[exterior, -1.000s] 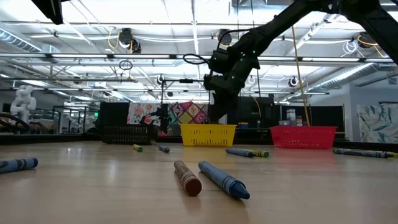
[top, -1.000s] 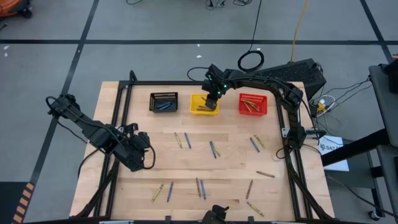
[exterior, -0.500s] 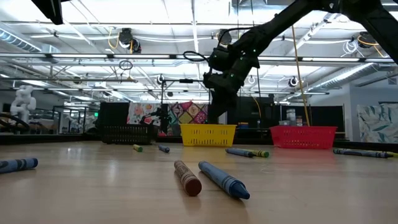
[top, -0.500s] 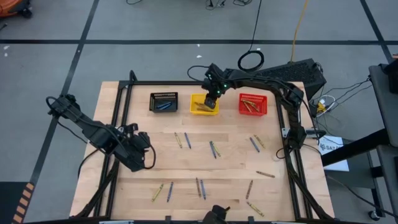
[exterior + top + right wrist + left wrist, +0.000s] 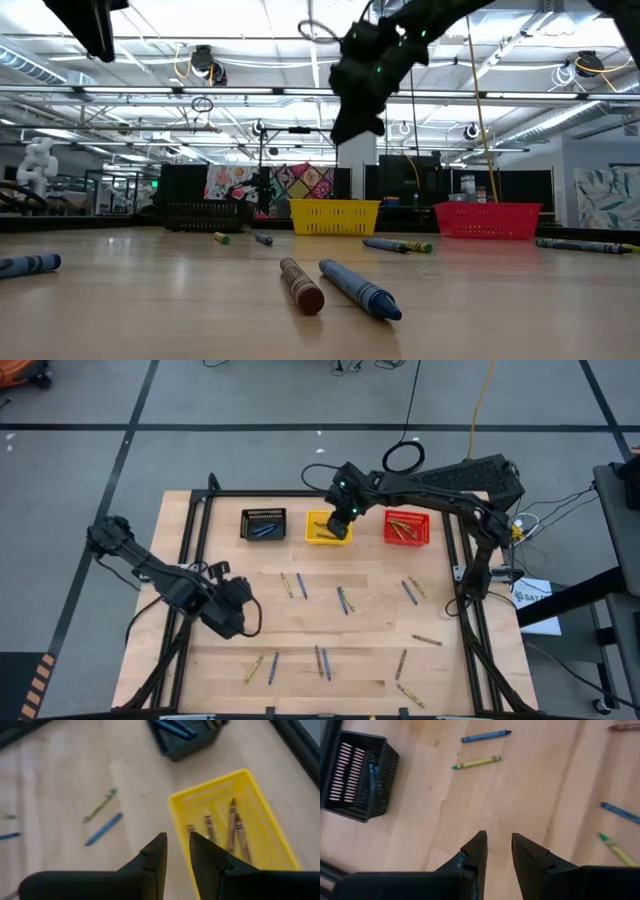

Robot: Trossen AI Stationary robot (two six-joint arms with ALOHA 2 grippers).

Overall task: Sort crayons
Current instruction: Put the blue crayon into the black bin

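Crayons lie scattered flat on the wooden table: a yellow and a blue one (image 5: 294,586), a blue one (image 5: 343,600), a brown one (image 5: 427,640) and more toward the near edge (image 5: 320,661). My left gripper (image 5: 238,612) hangs open over bare wood at the table's left; a yellow crayon (image 5: 476,763) and a blue one (image 5: 486,736) lie ahead of it. My right gripper (image 5: 341,525) hangs open above the yellow bin (image 5: 326,528), which holds brown crayons (image 5: 232,827). Nothing is between either pair of fingers.
Three bins stand in a row at the far edge: a black one (image 5: 264,523) with blue crayons (image 5: 172,727), the yellow one, and a red one (image 5: 406,528) with crayons inside. A brown crayon (image 5: 301,285) and a blue one (image 5: 360,288) lie near the low camera.
My right gripper has risen from just over the yellow bin to well above it, with nothing in its fingers. My left gripper has shifted a little toward the table's right edge and down.
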